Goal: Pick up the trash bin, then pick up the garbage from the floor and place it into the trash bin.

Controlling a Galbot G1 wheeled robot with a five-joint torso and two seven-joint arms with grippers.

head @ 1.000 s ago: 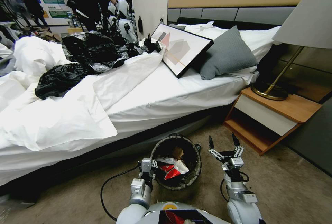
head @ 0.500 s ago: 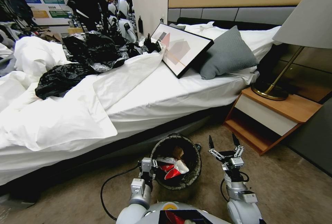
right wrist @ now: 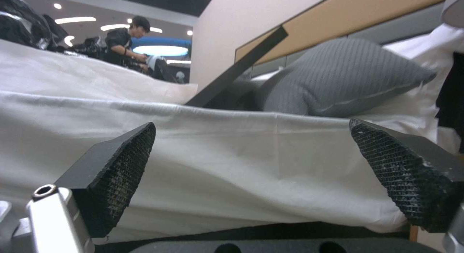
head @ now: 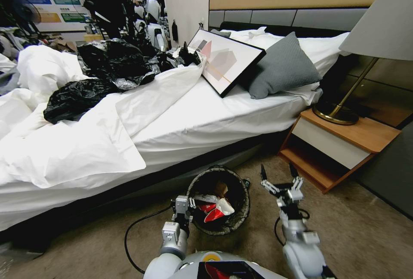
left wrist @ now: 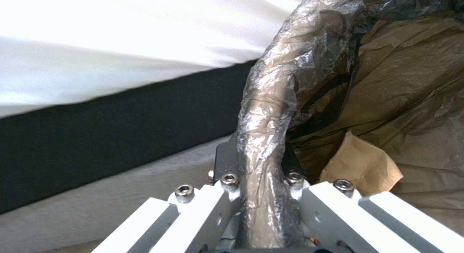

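The trash bin [head: 234, 223], round with a dark liner bag over its rim, hangs just above the carpet beside the bed. My left gripper [head: 184, 211] is shut on the bin's near-left rim; in the left wrist view the wrapped rim [left wrist: 268, 111] runs between its fingers. Inside the bin lies garbage: red-and-white wrappers [head: 215, 211] and a tan paper piece [left wrist: 362, 166]. To the right of the bin my right gripper [head: 278, 175] is raised and open, holding nothing; its black fingertips [right wrist: 121, 162] point at the bed's side.
The bed [head: 206, 124] with white sheets, black plastic bags [head: 86, 89], a framed picture [head: 226, 59] and a grey pillow [head: 282, 66] stands straight ahead. A wooden nightstand [head: 340, 141] with a lamp [head: 344, 106] is at the right. Carpet [head: 365, 231] lies open to the right.
My right arm has shifted slightly and its gripper has tilted. The bin and left gripper hold still. The person in the background has moved.
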